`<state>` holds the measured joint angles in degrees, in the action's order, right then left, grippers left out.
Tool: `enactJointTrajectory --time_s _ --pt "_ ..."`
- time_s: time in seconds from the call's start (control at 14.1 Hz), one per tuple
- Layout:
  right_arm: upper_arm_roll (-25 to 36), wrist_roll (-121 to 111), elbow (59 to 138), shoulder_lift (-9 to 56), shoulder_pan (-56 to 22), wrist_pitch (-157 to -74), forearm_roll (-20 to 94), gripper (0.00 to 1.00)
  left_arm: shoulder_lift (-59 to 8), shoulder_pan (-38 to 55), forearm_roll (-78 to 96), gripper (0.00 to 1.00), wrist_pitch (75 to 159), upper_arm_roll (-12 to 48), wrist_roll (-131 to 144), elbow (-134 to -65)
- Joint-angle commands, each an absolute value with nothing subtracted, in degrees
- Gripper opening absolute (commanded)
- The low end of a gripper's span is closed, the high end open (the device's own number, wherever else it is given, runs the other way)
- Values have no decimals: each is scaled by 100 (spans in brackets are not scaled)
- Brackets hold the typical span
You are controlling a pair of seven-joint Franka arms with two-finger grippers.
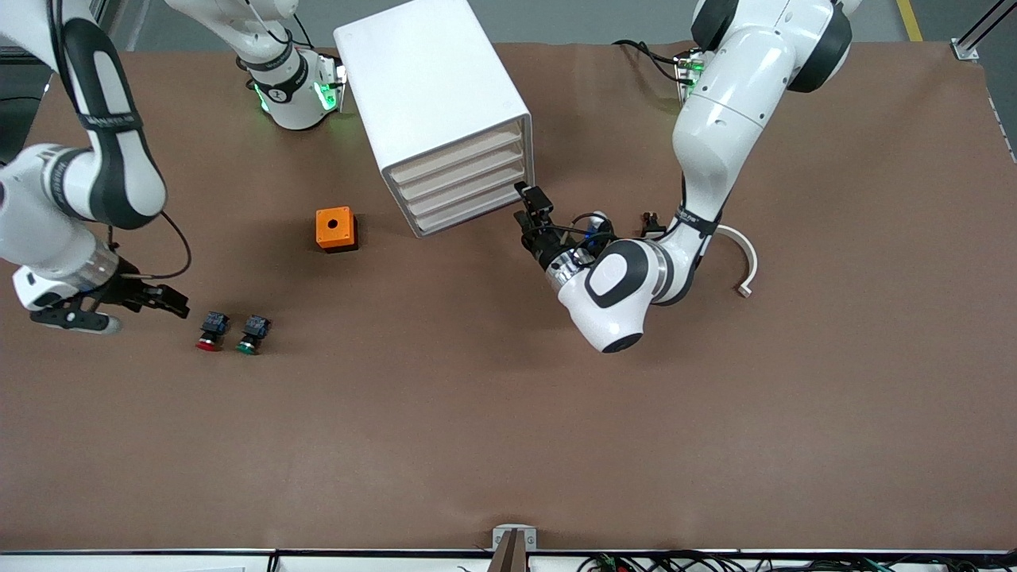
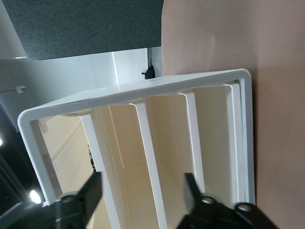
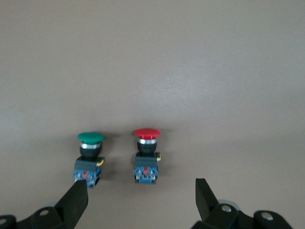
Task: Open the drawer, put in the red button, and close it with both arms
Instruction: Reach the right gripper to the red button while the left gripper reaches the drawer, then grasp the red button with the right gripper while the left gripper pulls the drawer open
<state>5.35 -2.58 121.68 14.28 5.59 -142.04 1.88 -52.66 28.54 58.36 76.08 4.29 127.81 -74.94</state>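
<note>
Reaching at the white cabinet (image 1: 445, 111), your left gripper (image 1: 531, 208) stands parted, holding nothing, at its drawer (image 1: 457, 156) fronts, ready to pull. Your right gripper (image 1: 163, 300), spread and empty, hangs beside the red button (image 1: 210, 331), which lies untouched next to the green button (image 1: 253, 334).

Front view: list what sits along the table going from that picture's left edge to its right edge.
Right hand → red-capped push-button → green-capped push-button → orange cube with a hole on top → white cabinet of four drawers → left hand at the cabinet's front → curved white bracket piece.
</note>
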Motion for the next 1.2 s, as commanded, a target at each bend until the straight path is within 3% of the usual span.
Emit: enactJointTrajectory --time_s 0.0,0.28,0.57,0.85,0.99,1.13 --pt "554 175 12138 1836 458 -14545 62 100 -5431 3023 6073 72 7506 404 12885 -7374" --pt "562 193 12138 2372 518 -15090 53 100 -5502 3287 6082 72 7506 404 12867 -7479" --pt "562 553 12304 2496 510 -15249 62 100 -5520 3594 6082 71 7488 404 12894 -7567" --pt "562 554 12401 2531 501 -15275 62 100 -5519 3735 6082 25 7409 413 12894 -7585" --pt "554 554 12419 2557 501 -15258 62 100 -5520 3683 6091 12 7409 413 12885 -7585" --pt "554 554 12428 2584 501 -15240 62 100 -5511 3630 6100 10 7409 404 12867 -7576"
